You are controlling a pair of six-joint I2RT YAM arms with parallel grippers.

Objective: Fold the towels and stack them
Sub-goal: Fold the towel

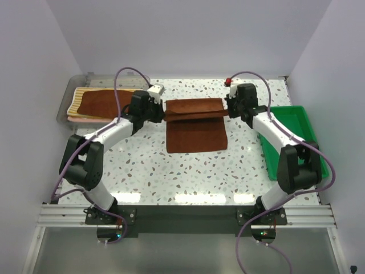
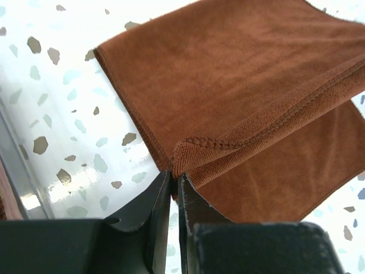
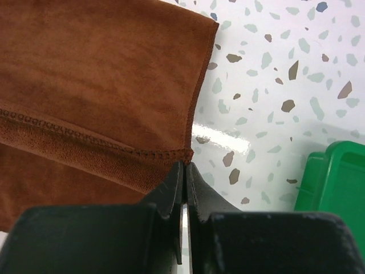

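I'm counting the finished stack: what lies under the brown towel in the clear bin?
Inside the clear bin, a yellow-and-white striped towel shows beneath the brown towel, with a salmon-pink towel's edge lowest. Anything further down is covered.

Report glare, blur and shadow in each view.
Top external: even light, sharp, bright near-side glare patches on the table. Left wrist: table washed out at upper left; rust-brown towel crisp; left gripper dark. Right wrist: bright glare streak beside the towel's corner; right gripper dark.
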